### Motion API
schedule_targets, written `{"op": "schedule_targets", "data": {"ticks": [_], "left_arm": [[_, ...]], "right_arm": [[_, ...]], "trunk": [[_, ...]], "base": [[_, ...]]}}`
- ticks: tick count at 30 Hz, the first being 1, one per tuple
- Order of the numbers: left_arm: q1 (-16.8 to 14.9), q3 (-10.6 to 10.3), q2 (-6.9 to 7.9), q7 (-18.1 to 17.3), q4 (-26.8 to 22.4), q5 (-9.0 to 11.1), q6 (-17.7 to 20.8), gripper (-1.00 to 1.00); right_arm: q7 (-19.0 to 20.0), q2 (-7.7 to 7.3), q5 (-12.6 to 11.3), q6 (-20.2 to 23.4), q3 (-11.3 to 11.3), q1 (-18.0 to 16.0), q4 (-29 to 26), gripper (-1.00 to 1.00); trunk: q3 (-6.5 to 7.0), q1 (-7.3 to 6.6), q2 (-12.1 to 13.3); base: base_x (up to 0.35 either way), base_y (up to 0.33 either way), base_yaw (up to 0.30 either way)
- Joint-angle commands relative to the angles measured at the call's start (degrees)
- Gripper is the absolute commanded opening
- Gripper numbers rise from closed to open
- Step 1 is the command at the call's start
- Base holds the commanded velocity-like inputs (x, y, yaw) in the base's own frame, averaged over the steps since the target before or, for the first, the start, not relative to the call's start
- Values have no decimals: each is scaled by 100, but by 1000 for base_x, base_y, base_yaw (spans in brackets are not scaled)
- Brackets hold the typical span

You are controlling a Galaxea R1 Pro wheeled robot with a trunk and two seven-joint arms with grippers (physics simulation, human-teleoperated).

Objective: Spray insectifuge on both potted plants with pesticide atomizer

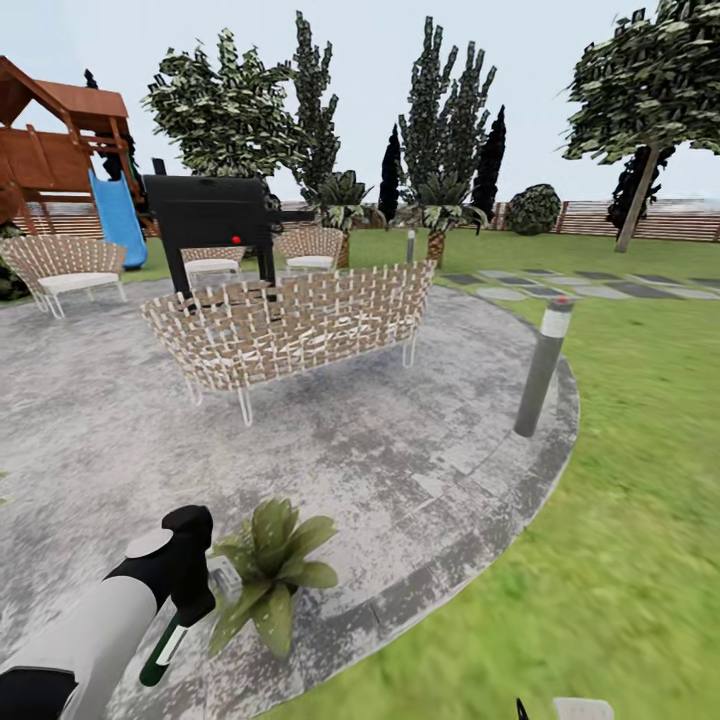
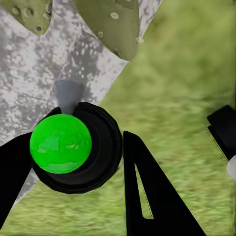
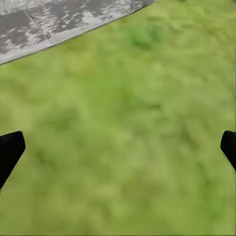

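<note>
My left gripper is shut on the pesticide atomizer, a dark green bottle with a white label that hangs tilted below the fingers. In the left wrist view the atomizer shows as a bright green dome in a black ring between the black fingers. One potted plant with broad pointed speckled leaves stands on the stone patio just right of the bottle, and its leaves lie beyond the gripper. My right gripper is open over the lawn.
A wicker sofa and a black grill stand mid-patio, with wicker chairs behind. A grey bollard lamp rises at the patio's right edge. Lawn, stepping slabs, a playset slide and the wooden fence lie beyond.
</note>
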Motion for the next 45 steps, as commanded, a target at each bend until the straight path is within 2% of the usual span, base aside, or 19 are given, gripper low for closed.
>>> {"op": "schedule_targets", "data": {"ticks": [1, 7, 13, 25, 30, 38, 45], "left_arm": [[-4, -29, 2, -48, -7, -23, 47, -100], [-4, -24, -4, -46, -7, -23, 47, -100], [-4, -28, 4, -46, -16, -23, 47, -100], [13, 10, -5, -8, 9, -15, 47, -100], [20, 20, -4, -5, 10, -6, 47, -100], [16, 22, -8, 7, 10, -5, 46, -100], [18, -10, -4, -5, 6, -20, 45, -100]], "right_arm": [[-29, 0, 60, -16, -29, -3, 7, 100], [-29, 0, 60, -16, -29, -3, 7, 100], [-29, -2, 60, -16, -30, -3, 4, 100], [-29, 0, 60, -16, -28, -3, 8, 100], [-29, 0, 60, -16, -30, -3, 5, 100], [-29, 0, 60, -16, -28, -3, 10, 100], [-29, 0, 60, -16, -26, -3, 10, 100]], "trunk": [[-6, 1, -2], [-6, 1, -2], [-6, 1, -2], [-6, 1, -2], [-6, 1, -2], [-6, 1, -2], [-6, 1, -2]], "base": [[220, -211, 270], [142, -229, 276], [-153, -228, 80], [-24, -20, 222], [18, -25, 35], [129, -219, 9], [67, -158, 199]]}}
